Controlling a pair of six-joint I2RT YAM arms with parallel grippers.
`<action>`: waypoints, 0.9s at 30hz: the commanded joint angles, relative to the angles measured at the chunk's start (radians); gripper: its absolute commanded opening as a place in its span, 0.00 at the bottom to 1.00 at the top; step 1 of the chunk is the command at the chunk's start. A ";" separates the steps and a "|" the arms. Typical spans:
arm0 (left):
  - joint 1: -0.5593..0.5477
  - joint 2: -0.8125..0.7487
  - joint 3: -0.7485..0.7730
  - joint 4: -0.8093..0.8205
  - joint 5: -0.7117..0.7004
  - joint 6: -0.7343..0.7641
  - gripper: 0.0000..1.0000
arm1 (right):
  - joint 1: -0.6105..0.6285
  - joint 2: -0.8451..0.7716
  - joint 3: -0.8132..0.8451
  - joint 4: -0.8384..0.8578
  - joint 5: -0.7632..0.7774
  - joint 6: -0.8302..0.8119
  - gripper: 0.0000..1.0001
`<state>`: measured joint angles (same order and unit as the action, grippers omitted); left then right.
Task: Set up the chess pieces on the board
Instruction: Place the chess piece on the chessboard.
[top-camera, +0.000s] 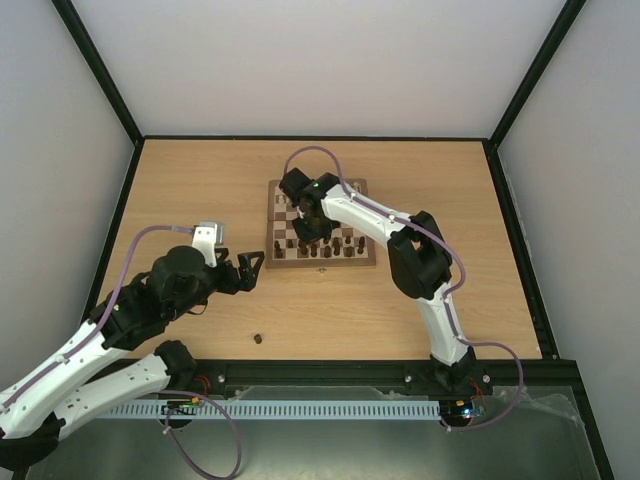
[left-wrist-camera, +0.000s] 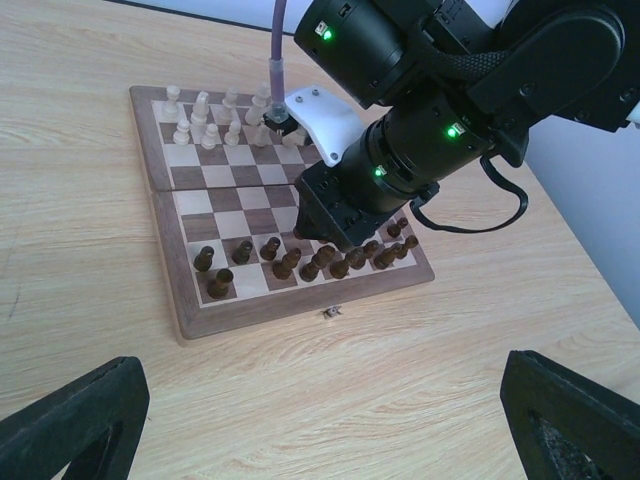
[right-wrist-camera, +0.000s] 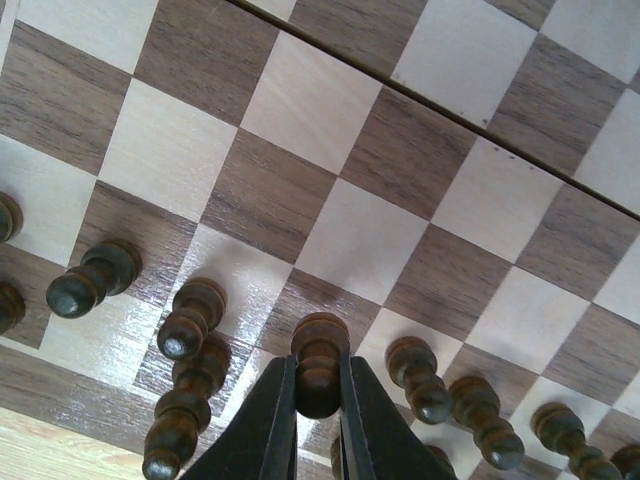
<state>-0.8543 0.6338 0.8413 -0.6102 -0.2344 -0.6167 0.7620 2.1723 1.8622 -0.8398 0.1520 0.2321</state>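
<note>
Light wooden table (top-camera: 200, 190) within plain white walls (top-camera: 320, 60), black-framed.

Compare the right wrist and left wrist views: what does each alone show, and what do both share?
Only the right wrist view shows the right gripper shut on one dark piece. Only the left wrist view shows the cream-white pieces at the far rows, the clasp and the open left gripper. Both show the board and the dark pieces near its front edge.
</note>
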 joint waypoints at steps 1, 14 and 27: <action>0.001 0.004 -0.013 0.026 0.004 0.005 0.99 | -0.001 0.029 -0.004 -0.013 -0.021 -0.017 0.07; 0.001 0.011 -0.010 0.029 0.007 0.004 1.00 | -0.002 0.040 -0.003 -0.016 -0.019 -0.021 0.13; 0.000 0.022 0.012 -0.016 -0.005 -0.021 1.00 | -0.002 0.044 0.000 -0.019 -0.021 -0.026 0.20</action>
<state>-0.8543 0.6609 0.8368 -0.6151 -0.2325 -0.6273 0.7620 2.1979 1.8622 -0.8314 0.1379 0.2195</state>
